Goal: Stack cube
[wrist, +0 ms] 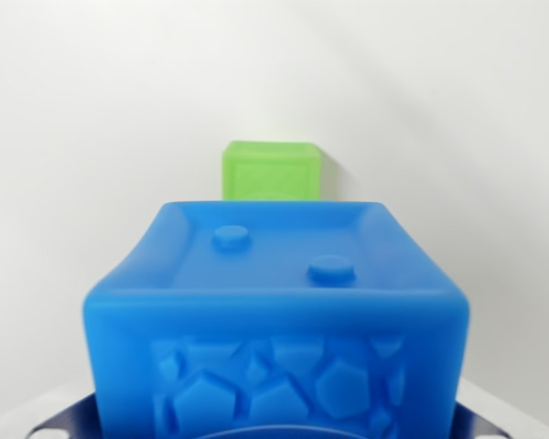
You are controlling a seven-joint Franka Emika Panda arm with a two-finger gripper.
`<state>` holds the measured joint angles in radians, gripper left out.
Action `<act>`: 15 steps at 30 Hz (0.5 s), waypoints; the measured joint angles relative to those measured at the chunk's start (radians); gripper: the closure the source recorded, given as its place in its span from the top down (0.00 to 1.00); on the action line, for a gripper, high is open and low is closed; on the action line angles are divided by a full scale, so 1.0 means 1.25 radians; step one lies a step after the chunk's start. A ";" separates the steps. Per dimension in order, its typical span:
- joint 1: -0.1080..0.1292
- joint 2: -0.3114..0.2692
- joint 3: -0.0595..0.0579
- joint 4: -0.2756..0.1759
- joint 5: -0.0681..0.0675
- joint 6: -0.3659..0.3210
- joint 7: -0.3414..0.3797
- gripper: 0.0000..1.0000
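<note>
Half the green cube (271, 170) hides behind the blue cube (276, 322).

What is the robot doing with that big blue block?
This is the view from the camera on the robot's wrist. A blue cube fills the lower part of the picture, very close to the camera, so the arm probably has it in its grip, and parts of the fingers can be seen on either side of it. Its top has two round bumps and its front has a pebbly pattern. Farther back, a green cube sits on the white surface. The blue one isn't stacked on it yet.
</note>
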<state>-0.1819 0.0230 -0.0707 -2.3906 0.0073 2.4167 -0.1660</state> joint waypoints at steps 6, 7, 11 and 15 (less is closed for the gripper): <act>0.000 0.036 0.000 -0.006 0.000 0.035 -0.004 0.00; 0.000 0.040 0.000 -0.007 0.000 0.039 -0.004 0.00; 0.000 0.063 0.000 -0.012 0.001 0.067 -0.006 0.00; 0.000 0.080 0.000 -0.015 0.003 0.089 -0.008 0.00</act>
<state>-0.1820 0.1229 -0.0711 -2.4095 0.0108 2.5278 -0.1764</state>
